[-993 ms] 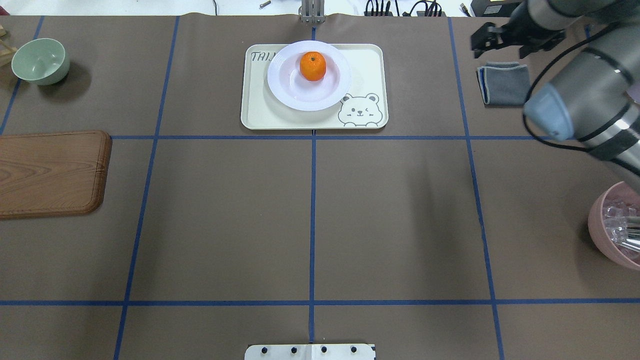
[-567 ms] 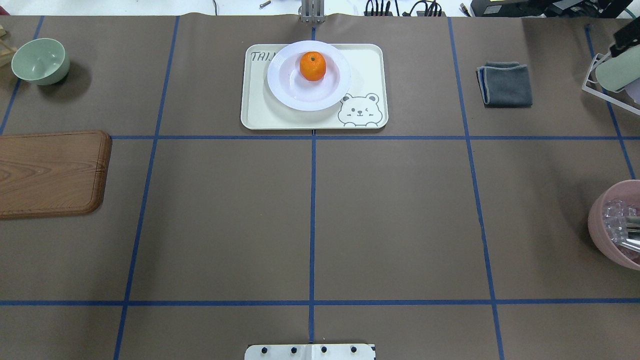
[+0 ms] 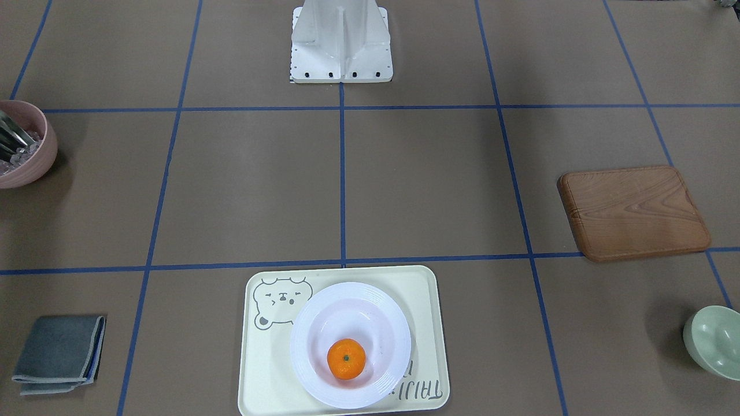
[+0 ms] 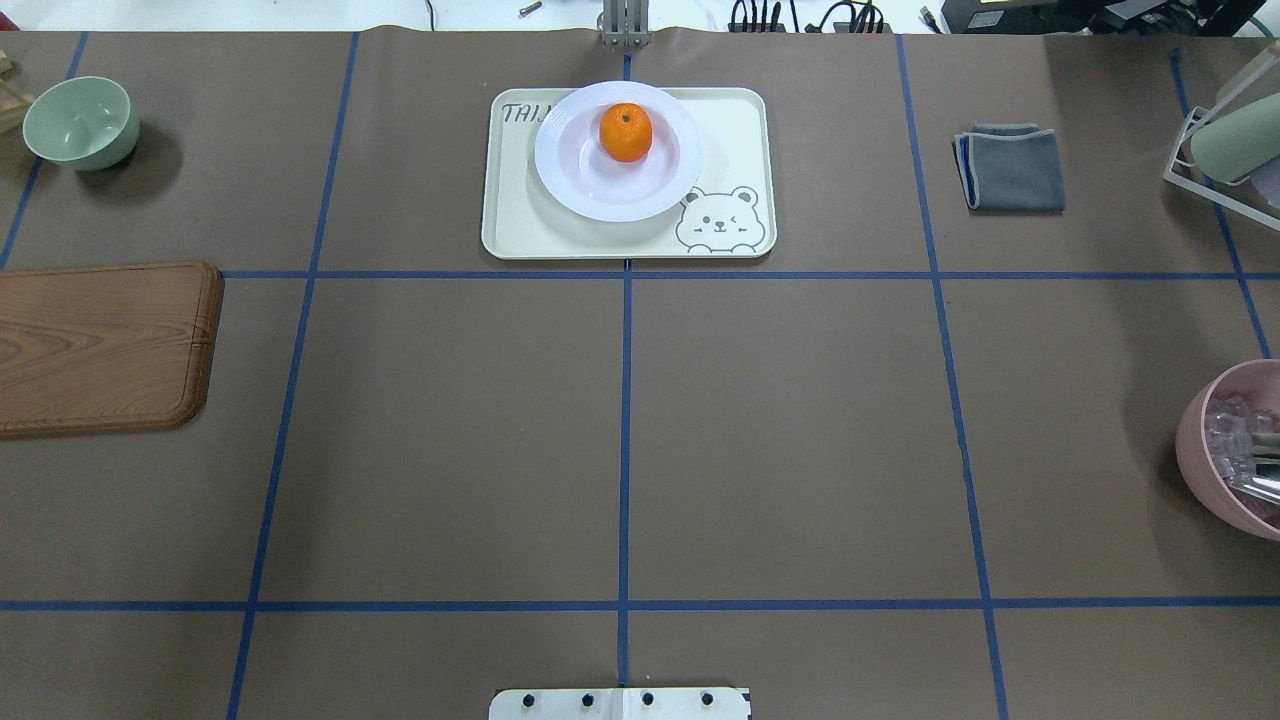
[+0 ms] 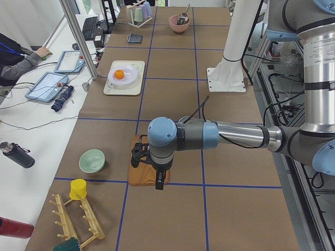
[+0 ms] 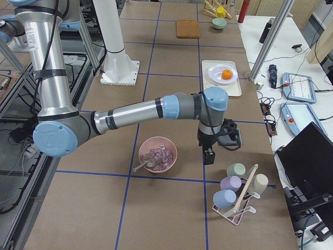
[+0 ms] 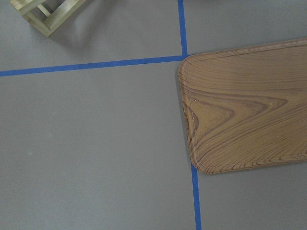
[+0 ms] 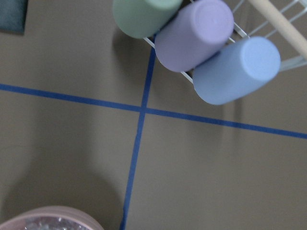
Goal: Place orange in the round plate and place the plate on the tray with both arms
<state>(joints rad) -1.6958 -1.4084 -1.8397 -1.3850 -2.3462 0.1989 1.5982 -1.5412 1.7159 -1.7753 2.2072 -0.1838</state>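
Note:
The orange (image 4: 625, 132) lies inside the white round plate (image 4: 572, 188), toward its far side. That plate rests on the cream bear tray (image 4: 520, 228) at the table's far middle. The front-facing view shows the same orange (image 3: 346, 359), plate (image 3: 309, 370) and tray (image 3: 263, 381). No arm is near them. My left gripper (image 5: 153, 175) shows only in the exterior left view, hanging over the wooden board's end. My right gripper (image 6: 217, 148) shows only in the exterior right view, between the pink bowl and the cup rack. Both grippers are open.
A wooden board (image 4: 100, 345) and a green bowl (image 4: 80, 120) sit at the left. At the right are a folded grey cloth (image 4: 1010, 168), a wire cup rack (image 4: 1215, 150) and a pink bowl (image 4: 1200, 450) of ice cubes. A person sits beyond the table's far side (image 5: 15, 60).
My right arm, over the grey cloth a second ago, has swung out of the overhead view to the right. Orange, plate and tray have not moved.

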